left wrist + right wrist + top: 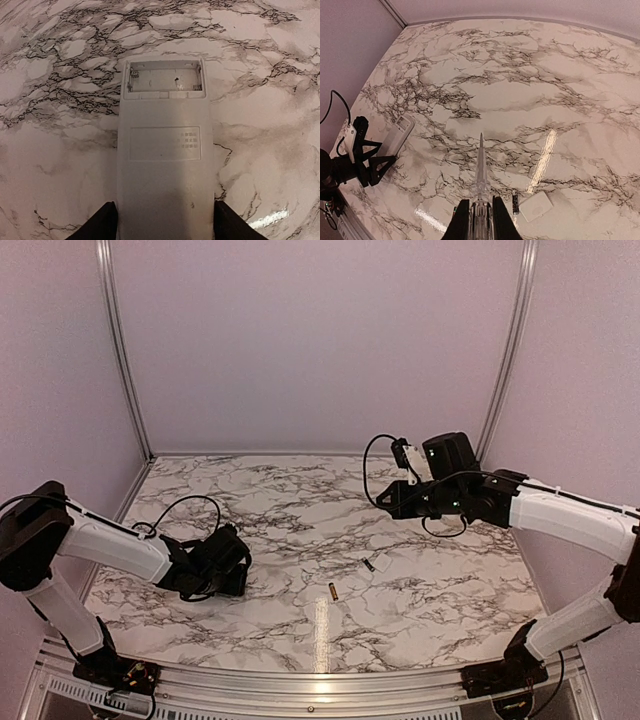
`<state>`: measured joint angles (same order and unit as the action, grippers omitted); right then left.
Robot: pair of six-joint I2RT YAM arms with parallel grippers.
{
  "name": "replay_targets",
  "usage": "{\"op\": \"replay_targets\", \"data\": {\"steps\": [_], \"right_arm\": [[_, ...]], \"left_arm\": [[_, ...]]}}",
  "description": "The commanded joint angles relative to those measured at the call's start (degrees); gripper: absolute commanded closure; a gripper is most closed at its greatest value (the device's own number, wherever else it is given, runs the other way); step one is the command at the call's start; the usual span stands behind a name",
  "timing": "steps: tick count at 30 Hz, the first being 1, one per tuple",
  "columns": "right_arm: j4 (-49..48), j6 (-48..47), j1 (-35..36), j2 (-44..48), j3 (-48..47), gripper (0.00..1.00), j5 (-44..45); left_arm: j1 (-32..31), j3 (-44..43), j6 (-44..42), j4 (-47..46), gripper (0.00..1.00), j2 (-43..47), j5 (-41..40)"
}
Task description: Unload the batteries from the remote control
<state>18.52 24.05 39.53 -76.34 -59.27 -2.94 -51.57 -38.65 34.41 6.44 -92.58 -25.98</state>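
Left wrist view: the left gripper point(165, 222) is opening around the near end of the remote control point(165, 165), with one finger on each long edge at the bottom of the frame. The remote's long axis runs straight away from the gripper, up the frame. The open battery compartment point(164, 80) is at the far end, facing the camera, and looks empty, with only contacts showing. The counter point(270, 100) is beneath; cannot tell if the remote touches it.

Right wrist view: the right gripper point(481, 212) is closed on a clear pointed tool point(480, 165), with the tip pointing up-frame. Just right of it at bottom centre lies one battery point(515, 202), right beside a small white cover point(536, 206).

Top view: the batteries point(333, 591) lie loose at lower centre, between the arms, well apart from the remote and nearer the right arm. The second battery point(369, 564) is just up-right of the first.

Judgement: unloading looks done. The left arm is letting go of the remote.
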Motion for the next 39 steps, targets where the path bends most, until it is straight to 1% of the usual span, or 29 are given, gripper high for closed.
{"op": "replay_targets", "data": {"steps": [1,2,4,5,6,11,14,17,19,22,24,25,27,30,34,39], "right_arm": [[-3.14,0.37,0.19,0.82,0.62,1.00,5.41],[-3.26,0.16,0.20,0.77,0.75,1.00,5.94],[-3.30,-0.13,0.20,0.40,0.97,1.00,6.87],[-3.26,-0.39,0.20,0.27,1.13,1.00,7.41],[-3.55,-0.70,0.20,0.16,1.35,1.00,7.93],[-5.01,-2.17,0.03,-1.25,2.01,1.00,11.80],[-6.91,-2.68,-1.65,-3.50,1.77,1.00,9.75],[-10.15,-2.13,-5.23,-6.08,1.79,1.00,4.10],[-13.09,-0.77,-8.52,-8.25,2.01,1.00,-3.12],[-20.10,2.97,-14.55,-12.69,2.37,1.00,-16.61],[-24.91,5.99,-18.68,-17.73,1.37,1.00,-27.89],[-25.84,7.29,-19.75,-20.53,0.13,1.00,-32.97],[-25.23,8.17,-20.58,-25.75,-3.14,1.00,-40.11],[-22.39,7.24,-20.61,-31.89,-7.72,1.00,-46.68],[-16.86,5.38,-20.63,-37.88,-12.75,1.00,-51.81],[-12.89,4.91,-20.63,-41.23,-15.65,1.00,-52.09]], "left_arm": [[0.28,1.12,1.13,-1.10,0.27,0.93,1.18],[0.25,1.06,1.15,-1.08,0.23,0.84,1.26],[0.29,1.01,1.18,-1.01,0.08,0.89,1.41],[0.25,0.97,1.28,-0.77,0.03,1.05,1.45],[0.26,0.82,1.34,-0.49,0.01,1.50,1.45],[0.26,-1.35,1.08,2.77,0.01,4.89,0.49],[0.24,-2.66,0.38,4.84,0.01,8.11,-1.42],[0.25,-4.06,-0.45,6.77,0.01,11.58,-3.30],[0.24,-4.89,-1.19,7.90,0.01,13.79,-4.13],[0.27,-6.07,-2.09,9.57,0.01,16.46,-4.93],[0.25,-6.61,-2.25,10.50,0.01,18.31,-5.32],[0.27,-6.85,-2.36,10.97,0.01,19.10,-5.47],[0.29,-7.11,-2.42,11.80,0.01,20.63,-5.64],[0.27,-7.31,-2.51,12.66,0.01,22.71,-5.57],[0.31,-7.14,-1.70,13.48,0.01,24.75,-6.04],[0.25,-7.06,-1.48,13.99,0.01,25.47,-6.26]]}}
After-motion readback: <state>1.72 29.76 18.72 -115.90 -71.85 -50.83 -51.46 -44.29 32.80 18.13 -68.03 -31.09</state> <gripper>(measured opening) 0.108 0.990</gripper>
